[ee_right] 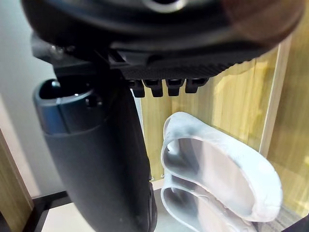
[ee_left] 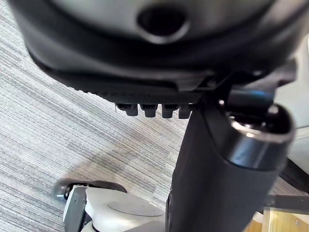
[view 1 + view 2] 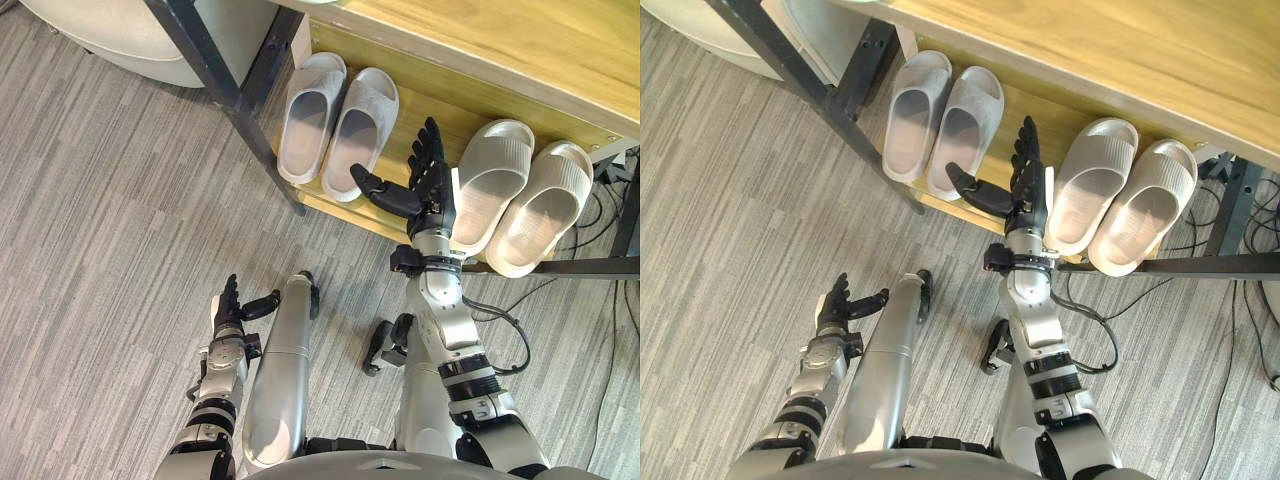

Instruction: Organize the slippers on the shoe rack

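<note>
Two pairs of pale grey slippers lie on the wooden lower shelf of the shoe rack (image 3: 440, 110). The left pair (image 3: 338, 125) sits side by side near the black rack leg. The right pair (image 3: 520, 195) rests at the shelf's front edge, heels hanging over the black bar. My right hand (image 3: 428, 185) is open with straight fingers between the two pairs, its fingers beside the nearer slipper of the right pair, holding nothing. In the right wrist view the left pair (image 1: 217, 179) shows past the hand. My left hand (image 3: 232, 308) hangs open low over the carpet.
A black diagonal rack leg (image 3: 225, 85) runs down to the carpet left of the slippers. A white rounded base (image 3: 120, 40) stands at the far left. Grey striped carpet (image 3: 100, 230) spreads to the left. Black cables (image 3: 610, 200) lie behind the rack at the right.
</note>
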Robot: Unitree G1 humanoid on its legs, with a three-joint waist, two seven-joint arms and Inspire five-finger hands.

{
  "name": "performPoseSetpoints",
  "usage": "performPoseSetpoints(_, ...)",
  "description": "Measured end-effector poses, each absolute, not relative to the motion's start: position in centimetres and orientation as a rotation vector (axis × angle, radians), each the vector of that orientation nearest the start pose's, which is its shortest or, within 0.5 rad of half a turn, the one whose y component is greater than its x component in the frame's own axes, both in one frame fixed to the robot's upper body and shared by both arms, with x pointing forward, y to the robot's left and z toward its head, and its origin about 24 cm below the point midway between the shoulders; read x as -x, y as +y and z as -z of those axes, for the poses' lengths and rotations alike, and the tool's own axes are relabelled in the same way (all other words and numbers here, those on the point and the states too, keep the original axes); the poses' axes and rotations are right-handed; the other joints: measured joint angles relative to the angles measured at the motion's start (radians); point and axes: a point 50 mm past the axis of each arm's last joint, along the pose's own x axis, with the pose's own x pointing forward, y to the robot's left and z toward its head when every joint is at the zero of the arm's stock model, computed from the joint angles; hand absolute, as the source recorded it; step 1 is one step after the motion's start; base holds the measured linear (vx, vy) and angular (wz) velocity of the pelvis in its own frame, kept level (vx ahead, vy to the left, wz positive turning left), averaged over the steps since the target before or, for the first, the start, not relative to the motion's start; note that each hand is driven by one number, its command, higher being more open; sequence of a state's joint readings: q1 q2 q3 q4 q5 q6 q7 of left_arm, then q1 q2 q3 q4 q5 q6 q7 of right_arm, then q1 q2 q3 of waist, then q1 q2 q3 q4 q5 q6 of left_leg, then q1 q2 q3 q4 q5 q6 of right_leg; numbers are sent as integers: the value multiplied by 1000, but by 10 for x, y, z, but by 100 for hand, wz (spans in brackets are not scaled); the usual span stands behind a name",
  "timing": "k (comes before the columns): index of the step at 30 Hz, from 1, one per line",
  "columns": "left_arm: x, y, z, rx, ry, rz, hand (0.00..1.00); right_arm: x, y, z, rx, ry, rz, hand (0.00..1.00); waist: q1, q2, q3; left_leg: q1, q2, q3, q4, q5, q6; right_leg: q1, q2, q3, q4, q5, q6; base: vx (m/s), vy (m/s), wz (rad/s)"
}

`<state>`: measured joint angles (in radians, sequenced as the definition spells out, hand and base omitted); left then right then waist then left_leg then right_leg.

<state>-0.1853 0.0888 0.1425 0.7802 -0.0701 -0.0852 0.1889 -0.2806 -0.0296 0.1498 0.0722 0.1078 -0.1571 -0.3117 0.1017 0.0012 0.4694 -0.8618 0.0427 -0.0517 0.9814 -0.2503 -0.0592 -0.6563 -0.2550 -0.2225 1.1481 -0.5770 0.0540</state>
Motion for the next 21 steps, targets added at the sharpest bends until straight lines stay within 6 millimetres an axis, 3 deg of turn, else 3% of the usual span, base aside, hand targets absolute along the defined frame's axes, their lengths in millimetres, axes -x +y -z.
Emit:
performPoseSetpoints(4,-242,200,75,-18,517,-310,100,-282,-109,-110,-44,-356,64,100,-8,0,-23,53,9,8,-44,-1,1,51,12,-3,-57,16,0,48,37,-7)
performPoseSetpoints(7,-230,187,88,-33,579,-247,100,-264,-101,-98,36,-337,25,100,-22,-5,-75,141,3,17,-124,10,3,138,12,-12,-147,38,14,116,53,1)
performPoseSetpoints(12,-208,174,106,-99,666,-152,100,-228,-95,-67,136,-239,-43,100,-40,-32,-153,288,-7,30,-315,62,5,278,22,-35,-344,107,26,125,35,3)
performPoseSetpoints(14,-198,167,116,-136,720,-105,100,-203,-104,-39,206,-117,-69,100,-60,-40,-179,389,-15,33,-454,112,8,375,35,-51,-493,168,34,122,47,2)
performPoseSetpoints(21,-174,167,132,-238,822,-27,100,-168,-124,17,285,157,-92,100,-104,-38,-220,557,-13,47,-715,222,12,531,77,-62,-766,295,36,94,18,-7)
